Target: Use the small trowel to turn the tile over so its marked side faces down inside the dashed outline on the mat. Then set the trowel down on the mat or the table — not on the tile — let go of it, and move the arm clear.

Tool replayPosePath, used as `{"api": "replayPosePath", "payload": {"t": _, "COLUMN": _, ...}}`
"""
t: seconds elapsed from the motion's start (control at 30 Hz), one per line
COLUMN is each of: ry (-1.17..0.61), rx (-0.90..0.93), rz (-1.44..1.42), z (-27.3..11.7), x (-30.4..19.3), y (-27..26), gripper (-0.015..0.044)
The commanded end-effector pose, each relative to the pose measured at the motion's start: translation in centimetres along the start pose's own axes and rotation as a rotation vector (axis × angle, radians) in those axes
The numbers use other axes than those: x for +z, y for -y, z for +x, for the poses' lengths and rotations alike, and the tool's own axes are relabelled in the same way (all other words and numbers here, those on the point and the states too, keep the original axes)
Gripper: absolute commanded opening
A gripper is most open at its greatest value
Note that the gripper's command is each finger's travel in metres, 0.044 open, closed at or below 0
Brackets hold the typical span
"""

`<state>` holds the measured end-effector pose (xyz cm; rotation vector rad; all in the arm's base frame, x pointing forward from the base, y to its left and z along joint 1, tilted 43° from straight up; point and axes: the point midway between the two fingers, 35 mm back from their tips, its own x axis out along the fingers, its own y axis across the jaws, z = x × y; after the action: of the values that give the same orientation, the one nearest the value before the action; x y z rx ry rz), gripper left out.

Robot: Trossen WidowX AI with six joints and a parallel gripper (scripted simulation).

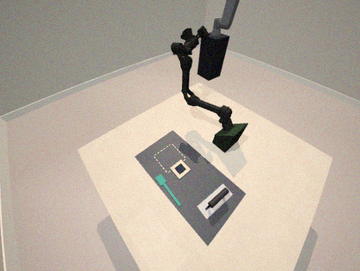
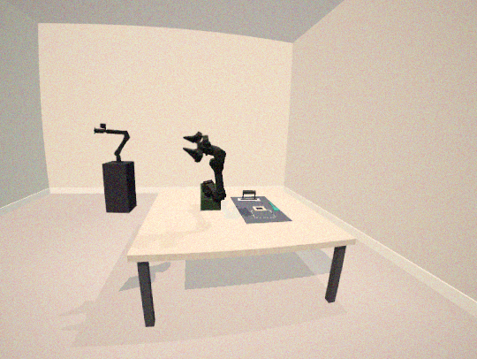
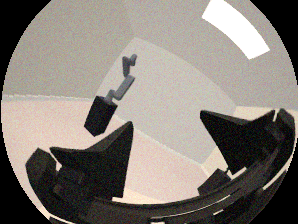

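Pale beige walls [image 2: 168, 97], pinkish floor [image 1: 43, 140] [image 2: 66, 248], light-topped table [image 1: 133, 220] [image 2: 247, 248] with dark legs, white skirting [image 2: 397, 261]

From high up, I look steeply down on the table [image 1: 133, 187] [image 2: 247, 239]; my exterior view faces it lower and farther back; both share the mat [image 1: 190, 187] [image 2: 261, 217]. My wrist view looks out between wide-open fingers.
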<state>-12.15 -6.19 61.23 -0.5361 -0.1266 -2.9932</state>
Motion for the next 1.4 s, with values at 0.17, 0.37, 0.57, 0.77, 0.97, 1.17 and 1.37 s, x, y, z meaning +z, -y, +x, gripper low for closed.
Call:
{"api": "replayPosePath", "payload": {"t": 0.17, "ry": 0.000, "rx": 0.000, "rz": 0.000, "z": 0.00, "x": 0.00, "y": 0.00, "gripper": 0.0242}}
{"api": "replayPosePath", "payload": {"t": 0.37, "ry": 0.000, "rx": 0.000, "rz": 0.000, "z": 0.00, "x": 0.00, "y": 0.00, "gripper": 0.0100}}
{"api": "replayPosePath", "payload": {"t": 0.57, "ry": 0.000, "rx": 0.000, "rz": 0.000, "z": 0.00, "x": 0.00, "y": 0.00, "gripper": 0.0100}}
{"api": "replayPosePath", "payload": {"t": 0.77, "ry": 0.000, "rx": 0.000, "rz": 0.000, "z": 0.00, "x": 0.00, "y": 0.00, "gripper": 0.0021}}
{"api": "replayPosePath", "payload": {"t": 0.97, "ry": 0.000, "rx": 0.000, "rz": 0.000, "z": 0.00, "x": 0.00, "y": 0.00, "gripper": 0.0000}}
{"api": "replayPosePath", "payload": {"t": 1.17, "ry": 0.000, "rx": 0.000, "rz": 0.000, "z": 0.00, "x": 0.00, "y": 0.00, "gripper": 0.0000}}
{"api": "replayPosePath", "payload": {"t": 1.37, "ry": 0.000, "rx": 0.000, "rz": 0.000, "z": 0.00, "x": 0.00, "y": 0.00, "gripper": 0.0052}}
